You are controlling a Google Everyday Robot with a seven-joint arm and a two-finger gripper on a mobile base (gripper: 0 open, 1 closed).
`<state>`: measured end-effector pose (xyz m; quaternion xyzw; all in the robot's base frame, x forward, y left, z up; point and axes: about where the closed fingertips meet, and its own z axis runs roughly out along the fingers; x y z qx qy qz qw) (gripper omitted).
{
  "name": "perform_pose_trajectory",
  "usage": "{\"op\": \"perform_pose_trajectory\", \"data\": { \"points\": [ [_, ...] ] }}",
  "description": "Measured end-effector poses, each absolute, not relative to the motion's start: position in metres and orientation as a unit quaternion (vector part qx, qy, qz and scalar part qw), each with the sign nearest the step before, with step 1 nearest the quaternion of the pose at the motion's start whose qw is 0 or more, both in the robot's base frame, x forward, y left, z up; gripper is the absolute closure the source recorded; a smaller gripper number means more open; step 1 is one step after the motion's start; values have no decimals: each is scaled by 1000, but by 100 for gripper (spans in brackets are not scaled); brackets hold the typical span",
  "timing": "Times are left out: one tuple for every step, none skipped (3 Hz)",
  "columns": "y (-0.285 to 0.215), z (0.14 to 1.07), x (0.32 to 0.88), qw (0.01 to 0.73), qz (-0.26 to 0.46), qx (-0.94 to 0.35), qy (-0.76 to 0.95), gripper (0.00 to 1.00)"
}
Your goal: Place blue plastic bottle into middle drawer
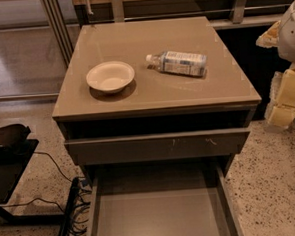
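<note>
In the camera view, the blue plastic bottle (178, 63) lies on its side on the cabinet top (147, 37), with its cap pointing towards the white bowl (110, 76) just beside it. My main worry is that it rolls. It is round, so an off-centre touch could send it into the bowl or towards the cabinet edge.

The second risk is lower down. The middle drawer (158, 217) is pulled well out and its grey floor is bare, but the scuffed upper drawer (156, 145) juts out a little above it. I judge that a descent too close to the cabinet could clip that front panel and knock the bottle loose. A drop from too high could also bounce it against a thin side wall.

The gripper (286, 94) hangs at the right edge of the view (only partly in shot), beside the cabinet's right flank and well apart from the bottle. It is wide open, and it is not holding the bottle.
</note>
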<state>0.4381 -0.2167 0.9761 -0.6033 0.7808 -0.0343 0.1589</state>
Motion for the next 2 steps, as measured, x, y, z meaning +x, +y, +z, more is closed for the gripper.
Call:
{"op": "perform_pose_trajectory", "data": {
  "points": [
    [-217,976,438,159,-35,-603,781,0],
    [-207,983,452,180,-37,-616,766,0]
  ]
}}
